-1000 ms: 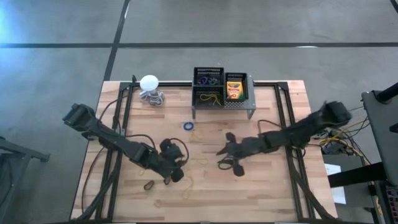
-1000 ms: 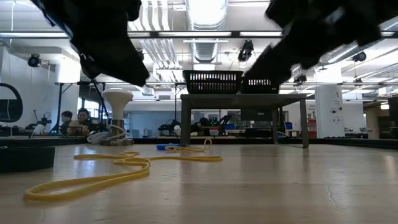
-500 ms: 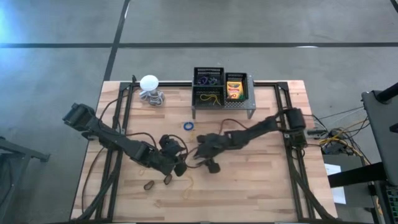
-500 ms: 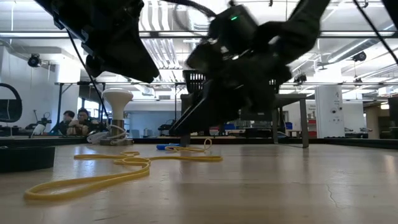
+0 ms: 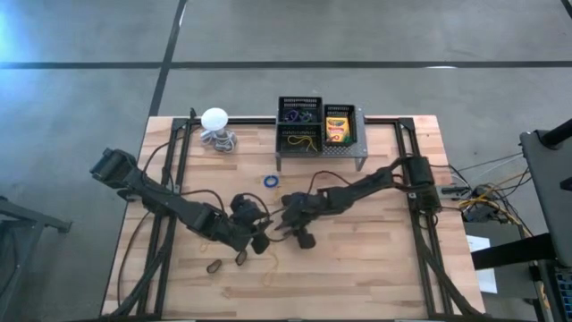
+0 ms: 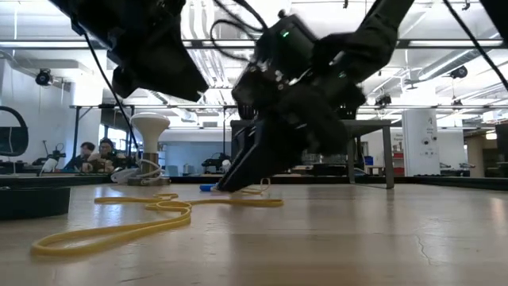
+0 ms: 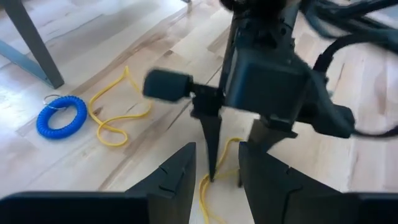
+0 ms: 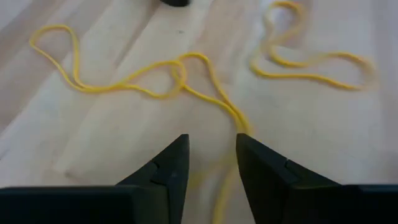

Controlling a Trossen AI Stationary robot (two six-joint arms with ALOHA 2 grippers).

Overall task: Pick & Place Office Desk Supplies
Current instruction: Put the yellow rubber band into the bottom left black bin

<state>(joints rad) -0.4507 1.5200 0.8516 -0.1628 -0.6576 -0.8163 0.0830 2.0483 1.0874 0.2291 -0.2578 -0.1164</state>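
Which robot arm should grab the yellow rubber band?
Probably the right. The right gripper is open, its fingertips down at the yellow rubber band on the table. The left gripper hovers close beside it, higher.

My right gripper (image 5: 276, 230) reaches low across the table's middle, fingers slightly apart, tips nearly meeting my left gripper (image 5: 262, 241), also parted, angled toward it.
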